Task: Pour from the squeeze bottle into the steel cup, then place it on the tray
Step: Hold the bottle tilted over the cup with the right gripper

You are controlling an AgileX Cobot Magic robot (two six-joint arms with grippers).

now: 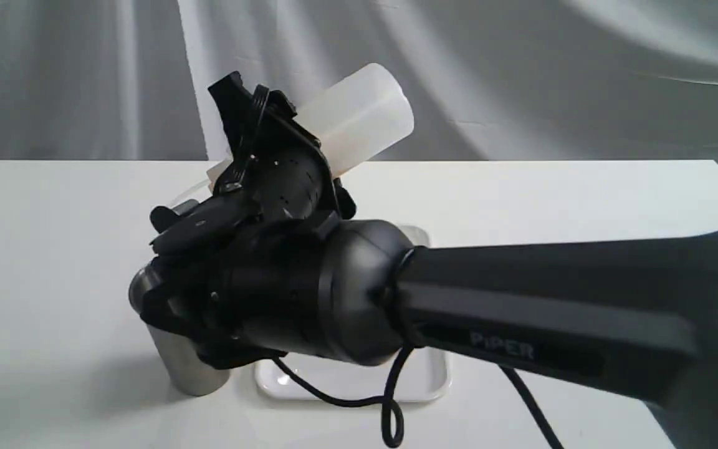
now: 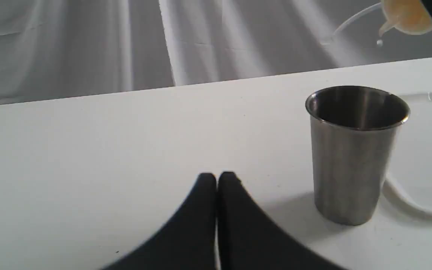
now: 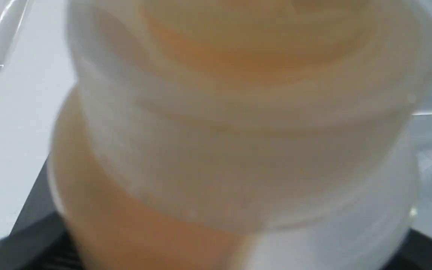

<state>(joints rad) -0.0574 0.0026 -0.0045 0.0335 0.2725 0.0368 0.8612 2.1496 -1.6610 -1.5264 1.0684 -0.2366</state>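
Squeeze bottle (image 1: 359,115) is hanging tipped above the bench (image 1: 53,262), and we are seeing its base pointing up and back while the nozzle end is slanting down above the steel cup (image 2: 354,150). The right tool (image 1: 228,165) is clamping around the bottle near its cap. In the right wrist view the whitish body is filling the picture, amber liquid glowing through, too blurred for detail. We are watching the cup standing upright on the bench, just beside the tray (image 1: 424,380) and not on it. The white tray is lying flat, partly hidden behind the arm (image 1: 552,312). Over on the other side, the left tool (image 2: 216,180) is hovering well above the bench near the cup, its fingers pressed together with nothing between them.
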